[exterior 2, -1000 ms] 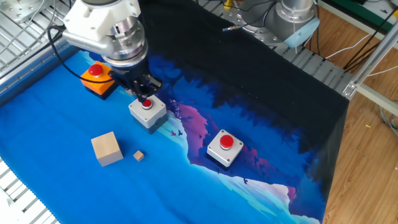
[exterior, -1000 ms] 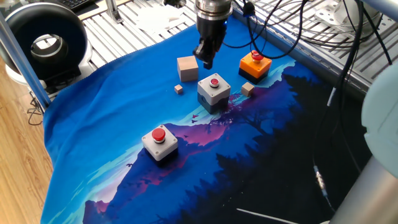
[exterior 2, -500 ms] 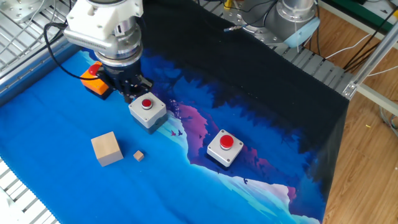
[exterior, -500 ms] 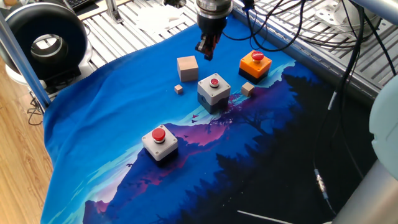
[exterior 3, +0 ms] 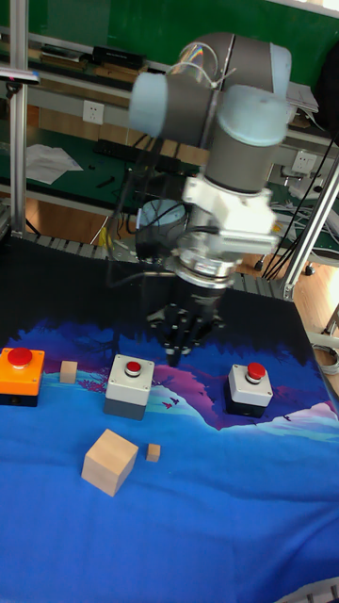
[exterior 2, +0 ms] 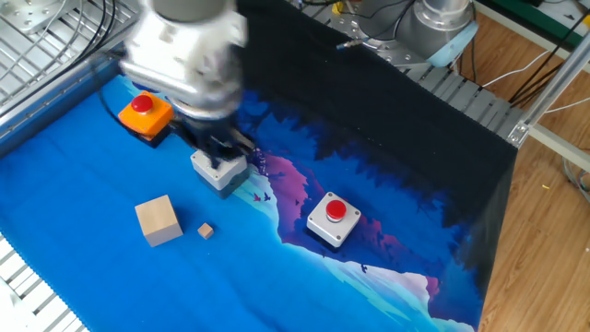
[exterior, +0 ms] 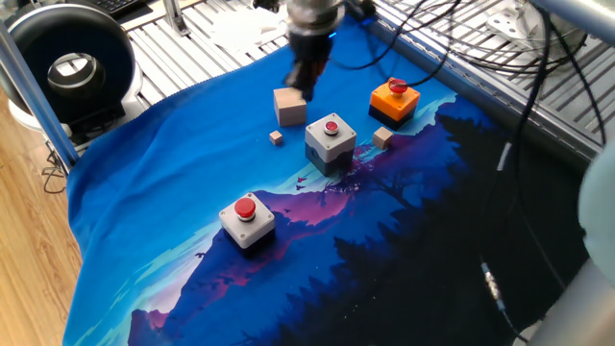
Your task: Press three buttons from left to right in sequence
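Note:
Three boxes with round red buttons stand on the blue cloth: an orange one (exterior 3: 21, 372), a grey one in the middle (exterior 3: 129, 382) and a grey one (exterior 3: 250, 386) to its right. The same boxes show in one fixed view as orange (exterior: 395, 98), middle grey (exterior: 331, 137) and near grey (exterior: 247, 216). My gripper (exterior 3: 177, 350) hangs above the cloth between the two grey boxes, touching none, its dark fingers meeting at the tip with nothing held. It is motion-blurred (exterior: 306, 75) in one fixed view. In the other fixed view the gripper (exterior 2: 219, 148) partly covers the middle box (exterior 2: 221, 173).
A tan wooden cube (exterior 3: 110, 460) and a tiny block (exterior 3: 153, 453) lie in front of the middle box, and another small block (exterior 3: 68, 370) lies beside the orange box. Metal slats and cables (exterior: 500, 48) border the cloth. A black round device (exterior: 72, 67) stands off one corner.
The gripper has shifted only a little sideways, and it is now blurred by motion. Buttons and wooden blocks have not moved.

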Robot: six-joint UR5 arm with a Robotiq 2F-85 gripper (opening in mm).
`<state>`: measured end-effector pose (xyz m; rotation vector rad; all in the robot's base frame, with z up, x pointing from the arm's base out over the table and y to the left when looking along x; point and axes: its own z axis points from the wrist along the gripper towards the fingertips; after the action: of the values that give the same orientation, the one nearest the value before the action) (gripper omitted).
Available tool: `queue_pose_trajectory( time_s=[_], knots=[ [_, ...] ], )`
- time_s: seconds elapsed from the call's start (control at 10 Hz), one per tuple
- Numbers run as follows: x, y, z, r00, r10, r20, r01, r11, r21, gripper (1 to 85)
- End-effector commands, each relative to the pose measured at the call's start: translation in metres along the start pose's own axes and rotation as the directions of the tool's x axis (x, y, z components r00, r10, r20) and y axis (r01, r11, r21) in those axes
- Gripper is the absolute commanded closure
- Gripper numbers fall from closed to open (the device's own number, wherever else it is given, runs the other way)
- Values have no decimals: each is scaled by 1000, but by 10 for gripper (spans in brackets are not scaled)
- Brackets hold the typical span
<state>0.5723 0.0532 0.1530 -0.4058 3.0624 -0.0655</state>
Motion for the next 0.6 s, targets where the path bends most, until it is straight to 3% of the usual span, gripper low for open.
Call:
queue_pose_trajectory(
  time_s=[0.0,0.2,0.5],
  knots=[
    [-5,80,-12,998,64,-30,-65,998,-24,847],
    [-1,134,-22,989,137,-47,-141,987,-84,847],
    [-17,165,-26,978,210,-6,-207,961,-181,847]
  ],
)
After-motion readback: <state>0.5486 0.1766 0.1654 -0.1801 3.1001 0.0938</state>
